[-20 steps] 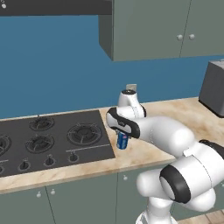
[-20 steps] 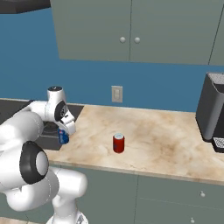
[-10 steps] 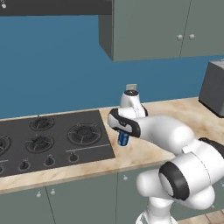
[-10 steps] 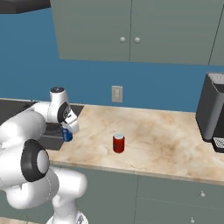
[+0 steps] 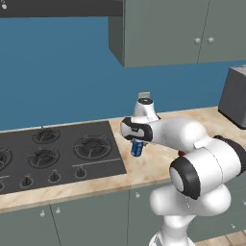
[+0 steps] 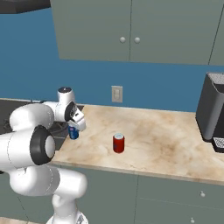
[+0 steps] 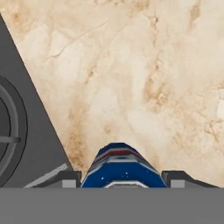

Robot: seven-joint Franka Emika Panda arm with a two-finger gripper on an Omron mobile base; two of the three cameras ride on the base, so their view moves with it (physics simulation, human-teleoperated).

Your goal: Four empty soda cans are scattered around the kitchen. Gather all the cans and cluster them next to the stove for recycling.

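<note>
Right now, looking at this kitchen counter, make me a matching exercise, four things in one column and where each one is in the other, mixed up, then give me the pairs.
Things:
1. blue can
2. red can
3. stove
4. wall outlet

Places:
A. on the blue wall above the counter
B. standing alone on the open counter, away from the arm
C. set into the counter at its left end
D. between the fingers of the gripper, just beside the cooktop edge

Pairs: 1-D, 2-B, 3-C, 4-A

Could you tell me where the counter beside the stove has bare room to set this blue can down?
Bare counter runs from the stove edge to the red can, under the gripper holding the blue can. More lies between the red can and the dark appliance.
</note>
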